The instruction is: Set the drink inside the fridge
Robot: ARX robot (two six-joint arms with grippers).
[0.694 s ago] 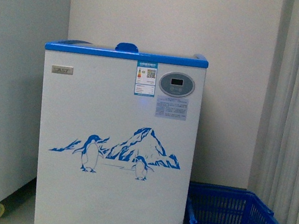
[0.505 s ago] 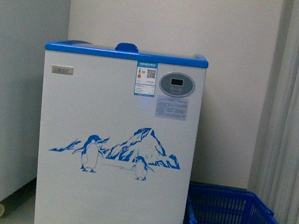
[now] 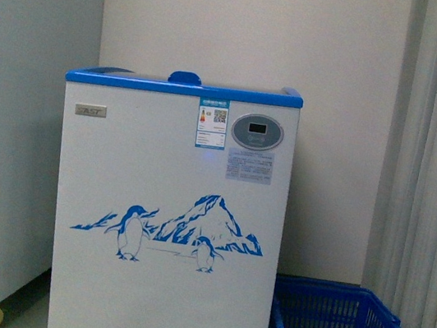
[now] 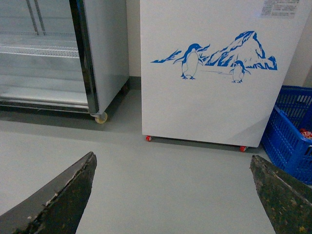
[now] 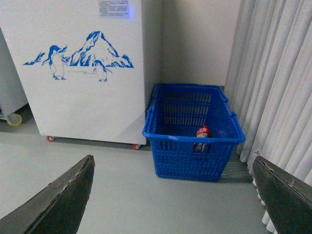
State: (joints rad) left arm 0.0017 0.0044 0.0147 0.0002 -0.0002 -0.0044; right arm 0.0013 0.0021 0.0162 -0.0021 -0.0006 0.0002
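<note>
Your target, the drink (image 5: 203, 131), sits inside the blue basket (image 5: 192, 138) on the floor, at roughly 1 o'clock from you, with the fridge (image 3: 166, 206) dead ahead at 12 and the basket just beside its right flank. Only the red cap and the top of the red label show over the basket wall, so you cannot tell how full the bottle is or whether it stands quite upright.

Judge it as a filled plastic bottle: moderately heavy, smooth-skinned and liable to slip, with a wall that gives a little under a squeeze. Take it on the labelled body just under the shoulder, reaching in from above, since the basket walls block a side approach.

Count one drink, one basket, one fridge and one grey cabinet (image 3: 21, 124) at 10 o'clock.

Both claws are spread wide and empty: the left gripper (image 4: 171, 158) over bare floor, the right gripper (image 5: 173, 158) facing the basket.
</note>
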